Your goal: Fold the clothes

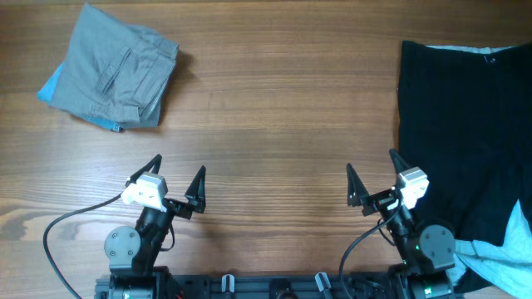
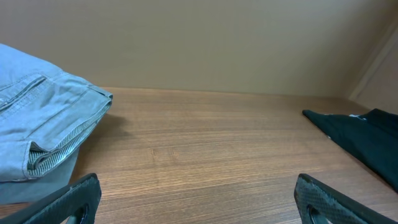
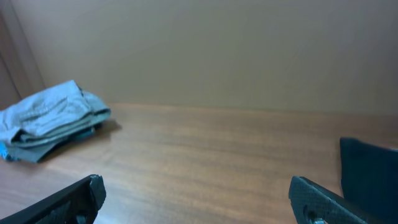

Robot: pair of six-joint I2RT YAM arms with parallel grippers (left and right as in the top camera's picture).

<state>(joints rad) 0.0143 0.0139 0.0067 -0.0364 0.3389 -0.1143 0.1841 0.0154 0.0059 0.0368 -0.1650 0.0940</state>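
Both tools hover high near the front edge of the tabletop (image 1: 274,100), well apart from each other, and neither holds anything. On the left tool (image 1: 178,166) the fingers are spread wide, and the right tool (image 1: 371,162) is spread just as wide. Ahead of the left tool and off to its outer side lie folded grey shorts (image 1: 116,71), stacked on a blue piece (image 1: 50,87) that peeks out beneath them. A black garment (image 1: 461,141) lies spread flat on the right tool's outer side, its near edge just beside that tool's outer finger. Behind the right tool, by the arm's base, a pale blue cloth (image 1: 507,257) overlaps the black garment's corner.
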